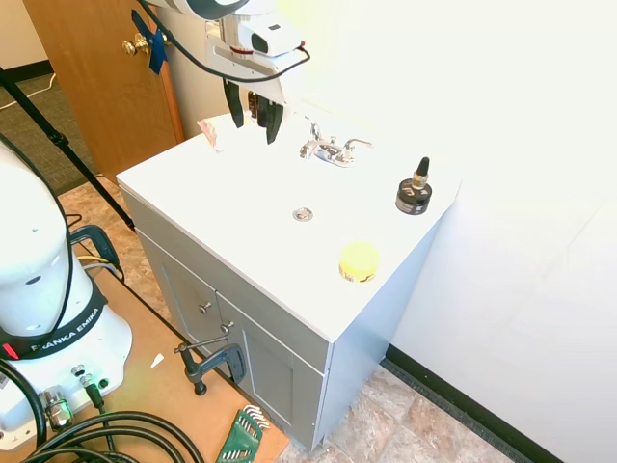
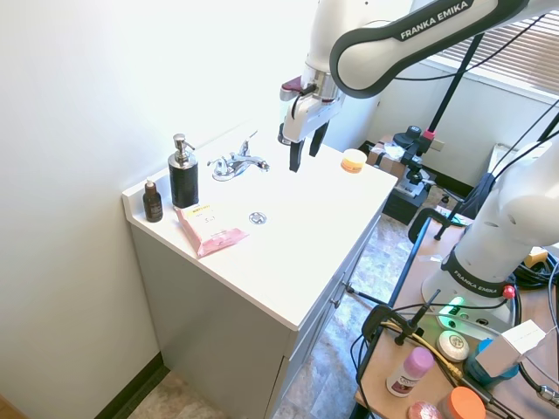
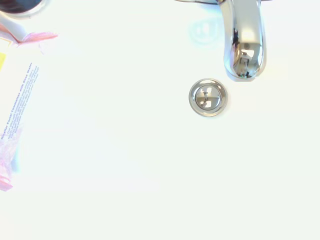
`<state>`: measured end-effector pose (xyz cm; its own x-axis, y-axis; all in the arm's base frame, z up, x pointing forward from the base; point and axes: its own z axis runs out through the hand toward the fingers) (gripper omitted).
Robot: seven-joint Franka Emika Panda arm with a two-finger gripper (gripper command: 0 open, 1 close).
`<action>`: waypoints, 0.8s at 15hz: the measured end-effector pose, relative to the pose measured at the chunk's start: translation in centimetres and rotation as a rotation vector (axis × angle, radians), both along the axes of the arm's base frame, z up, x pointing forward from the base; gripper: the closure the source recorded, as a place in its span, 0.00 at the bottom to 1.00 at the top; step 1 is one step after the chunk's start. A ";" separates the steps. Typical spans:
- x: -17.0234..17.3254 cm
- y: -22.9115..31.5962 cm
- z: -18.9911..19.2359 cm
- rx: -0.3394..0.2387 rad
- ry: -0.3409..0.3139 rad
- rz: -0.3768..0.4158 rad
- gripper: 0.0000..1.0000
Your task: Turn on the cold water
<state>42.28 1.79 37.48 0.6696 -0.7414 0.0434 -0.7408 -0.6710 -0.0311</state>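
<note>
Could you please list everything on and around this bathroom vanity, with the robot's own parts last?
faucet: one, chrome, two levers, at the wall behind the basin.
drain: one, chrome, basin middle.
pump bottle: one, black with silver pump, beside the faucet.
small bottles: two, one dark brown, at the counter's corner by the pump bottle, the other dark, at the counter's right end.
wipes packet: one, pink, lying flat in front of the pump bottle.
round jar: one, yellow, near the counter's right edge.
vanity: one, white top, grey doors.
door: one, wooden, brass knob.
gripper: one, dark fingers, open, above the basin near the faucet.
</note>
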 end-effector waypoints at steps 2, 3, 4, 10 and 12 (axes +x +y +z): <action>0.0 0.0 0.0 0.000 -0.001 -0.001 0.00; 0.4 -0.2 0.1 0.001 -0.012 -0.010 0.00; 1.2 -0.7 0.4 0.001 -0.033 -0.026 0.00; 13.3 -6.7 -1.7 -0.099 -0.165 -0.265 0.00; 16.1 -7.6 -2.3 -0.119 -0.182 -0.305 0.00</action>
